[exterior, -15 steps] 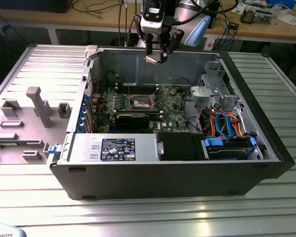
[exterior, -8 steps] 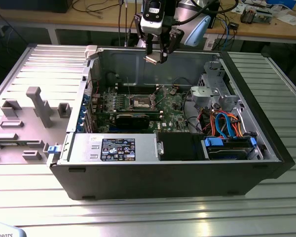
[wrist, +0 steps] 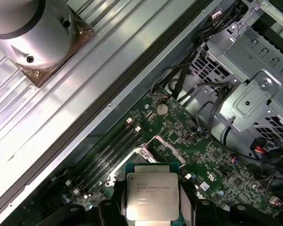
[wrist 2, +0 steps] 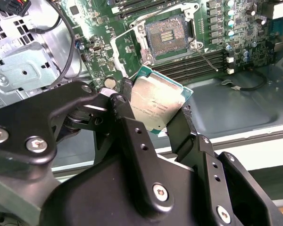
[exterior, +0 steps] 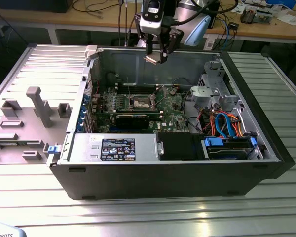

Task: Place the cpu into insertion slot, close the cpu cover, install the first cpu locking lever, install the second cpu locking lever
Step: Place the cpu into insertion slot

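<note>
Dull silver metal tops the one cpu (wrist 2: 153, 110), a flat square chip with a green rim. It is pinched at two opposite edges between the two black fingers (wrist 2: 127, 122) of the gripper (wrist 2: 156, 101), which is open fairly wide around the chip. In the exterior view the gripper hangs in open air above the far wall's rim of one open-topped computer case (exterior: 163, 180), well above the green circuit board (exterior: 172, 106) on the case floor. The one insertion slot (exterior: 140, 102) sits near the middle of that board, well apart from the chip, and in the second wrist view its dark centre lies bare inside a silvery rim. Room around the slot is bounded on several sides. One long black graphics card (exterior: 133, 120) lies just beside it on the side nearer the exterior camera. One grey metal drive cage (exterior: 212, 91) with cables stands toward the exterior view's right. Long narrow memory slots (wrist: 111, 150) run along two of its sides. One round coin battery (wrist: 163, 108) sits on the board near the slot. The case walls stand up on all four sides, with the top open. The case rests on a ribbed metal table (exterior: 138, 217), and one grey tray (exterior: 29, 118) with upright blocks lies at the exterior view's left.
</note>
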Available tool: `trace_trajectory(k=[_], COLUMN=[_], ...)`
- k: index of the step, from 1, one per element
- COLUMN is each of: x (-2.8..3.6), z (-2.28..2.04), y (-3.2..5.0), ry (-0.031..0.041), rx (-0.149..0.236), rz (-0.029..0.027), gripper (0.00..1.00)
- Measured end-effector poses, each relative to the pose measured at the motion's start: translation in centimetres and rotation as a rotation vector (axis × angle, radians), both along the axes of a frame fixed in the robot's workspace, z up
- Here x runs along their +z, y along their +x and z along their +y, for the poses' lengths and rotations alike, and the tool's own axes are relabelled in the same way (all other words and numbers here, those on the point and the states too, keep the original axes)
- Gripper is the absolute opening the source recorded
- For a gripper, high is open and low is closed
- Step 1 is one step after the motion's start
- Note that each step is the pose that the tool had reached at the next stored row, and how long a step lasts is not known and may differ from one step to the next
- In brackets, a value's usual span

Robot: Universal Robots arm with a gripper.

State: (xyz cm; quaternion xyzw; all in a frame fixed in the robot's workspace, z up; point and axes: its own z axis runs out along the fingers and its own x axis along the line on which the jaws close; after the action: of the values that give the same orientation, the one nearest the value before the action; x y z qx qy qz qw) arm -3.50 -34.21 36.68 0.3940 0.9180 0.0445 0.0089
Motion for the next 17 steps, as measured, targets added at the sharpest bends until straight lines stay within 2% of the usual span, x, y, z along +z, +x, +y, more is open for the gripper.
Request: trace_trajectory(k=[2, 5, 11, 17], x=[0.00, -0.01, -0.02, -0.04], z=[0.00, 0.00, 0.00, 0.00], y=[0.00, -0.05, -0.31, -0.31], ry=[0.0000, -0.0001, -0.0001, 0.0000], rx=[-0.018, -0.064, -0.071, -0.128], rz=[0.0000, 0.0001, 0.0001, 0.0000], gripper=[0.54, 0.54, 0.54, 0.54])
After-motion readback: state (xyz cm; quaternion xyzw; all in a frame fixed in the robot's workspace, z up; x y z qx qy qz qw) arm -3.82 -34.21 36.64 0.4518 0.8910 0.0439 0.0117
